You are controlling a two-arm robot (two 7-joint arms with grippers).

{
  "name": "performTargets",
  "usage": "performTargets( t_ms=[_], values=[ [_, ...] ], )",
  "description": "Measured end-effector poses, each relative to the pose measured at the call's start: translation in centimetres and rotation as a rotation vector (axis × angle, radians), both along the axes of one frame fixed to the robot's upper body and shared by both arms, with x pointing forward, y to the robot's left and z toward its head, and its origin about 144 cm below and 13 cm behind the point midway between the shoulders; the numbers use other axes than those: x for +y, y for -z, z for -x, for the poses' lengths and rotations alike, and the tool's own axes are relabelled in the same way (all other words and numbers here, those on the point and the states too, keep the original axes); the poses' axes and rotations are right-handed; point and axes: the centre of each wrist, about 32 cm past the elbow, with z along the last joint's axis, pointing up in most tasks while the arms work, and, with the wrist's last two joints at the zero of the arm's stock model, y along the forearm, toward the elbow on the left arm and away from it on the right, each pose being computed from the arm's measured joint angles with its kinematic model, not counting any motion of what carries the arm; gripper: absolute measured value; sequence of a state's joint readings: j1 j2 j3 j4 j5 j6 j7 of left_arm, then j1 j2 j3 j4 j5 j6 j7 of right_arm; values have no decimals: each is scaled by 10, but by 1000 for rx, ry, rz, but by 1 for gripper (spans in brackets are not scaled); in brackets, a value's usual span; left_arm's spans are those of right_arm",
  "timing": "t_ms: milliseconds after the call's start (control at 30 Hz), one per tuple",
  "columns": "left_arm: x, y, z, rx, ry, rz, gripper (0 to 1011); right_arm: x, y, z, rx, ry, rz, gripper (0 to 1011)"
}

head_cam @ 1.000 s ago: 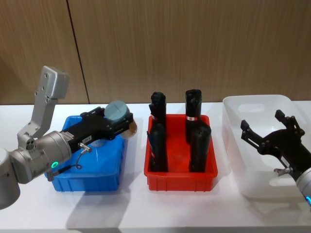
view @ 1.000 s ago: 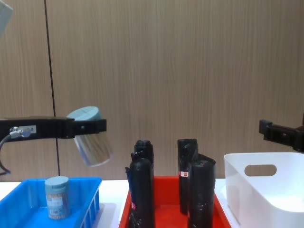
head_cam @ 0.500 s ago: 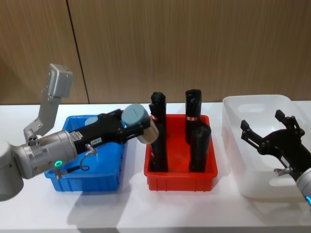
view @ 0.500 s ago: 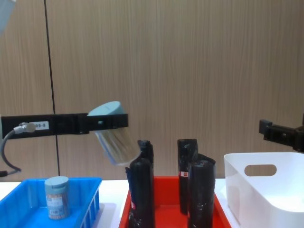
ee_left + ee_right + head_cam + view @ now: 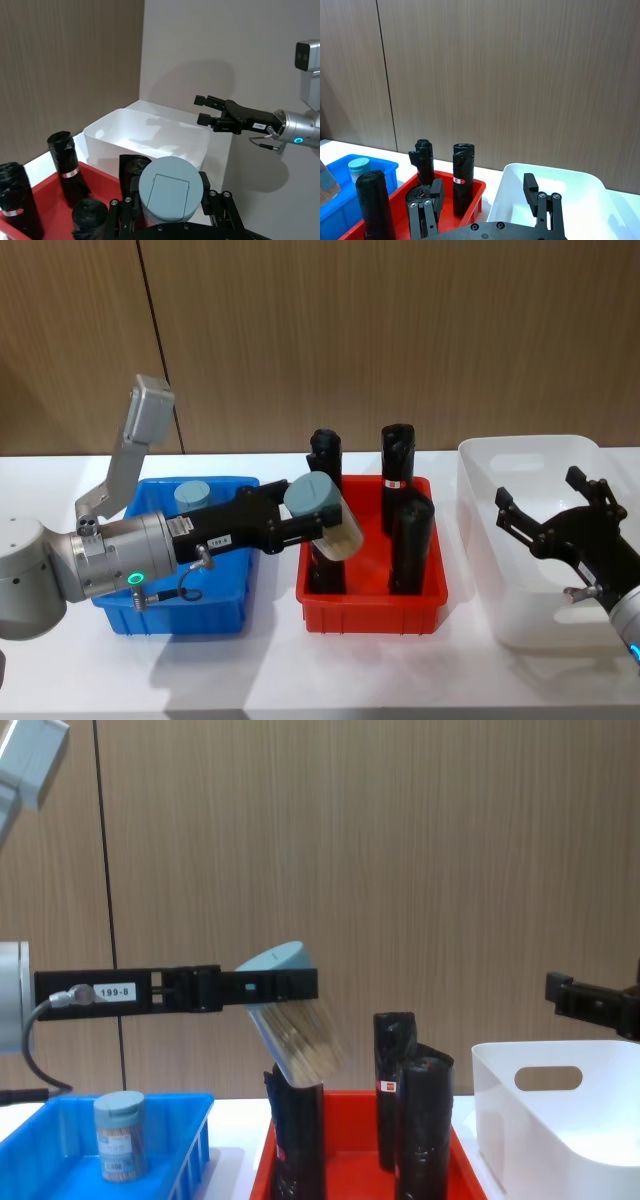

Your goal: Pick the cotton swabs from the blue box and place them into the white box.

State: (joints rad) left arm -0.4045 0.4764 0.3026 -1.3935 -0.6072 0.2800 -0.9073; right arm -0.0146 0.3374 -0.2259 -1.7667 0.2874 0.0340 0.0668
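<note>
**A:** What could go wrong from here?

**B:** The left hand (image 5: 282,985) is clamped shut on a cotton swab jar (image 5: 330,525), gripping just under its lid. The jar hangs tilted directly above the black cylinders (image 5: 397,465) in the red bin (image 5: 370,612). With so high a grip, I'd judge that a slip would drop it among them. Carried any lower, its base could clip a cylinder top.

**A:** And the white box (image 5: 560,1125)?

**B:** It is well beyond the left hand's fingertips. The right hand (image 5: 538,502) hovers over it, spread wide and empty, so the two hands could crowd each other there.

**A:** Any more jars?

**B:** A second jar (image 5: 120,1135) stands behind the left hand, in the blue box (image 5: 170,612).

**A:** Any writing?

**B:** A white tag (image 5: 114,991) on the left hand reads "199-8". The second jar's label and the cylinders' red-and-white bands are too small to read.
</note>
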Motion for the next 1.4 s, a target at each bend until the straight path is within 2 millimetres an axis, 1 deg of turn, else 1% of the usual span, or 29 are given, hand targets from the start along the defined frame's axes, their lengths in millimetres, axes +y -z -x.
performTargets(
  t_ms=[300, 867, 1100, 1400],
  values=[
    [-1, 1, -3, 11, 37, 2, 671, 0, 0, 0, 0, 0, 0, 1001],
    [0, 2, -4, 16, 54, 2, 671, -1, -1, -1, -4, -17, 4, 1002],
    [0, 2, -5, 16, 57, 2, 671, -5, -6, -3, 0, -58, 8, 1002],
    [0, 2, -5, 17, 59, 2, 671, -11, -18, -11, 49, -156, 22, 1002]
  ],
)
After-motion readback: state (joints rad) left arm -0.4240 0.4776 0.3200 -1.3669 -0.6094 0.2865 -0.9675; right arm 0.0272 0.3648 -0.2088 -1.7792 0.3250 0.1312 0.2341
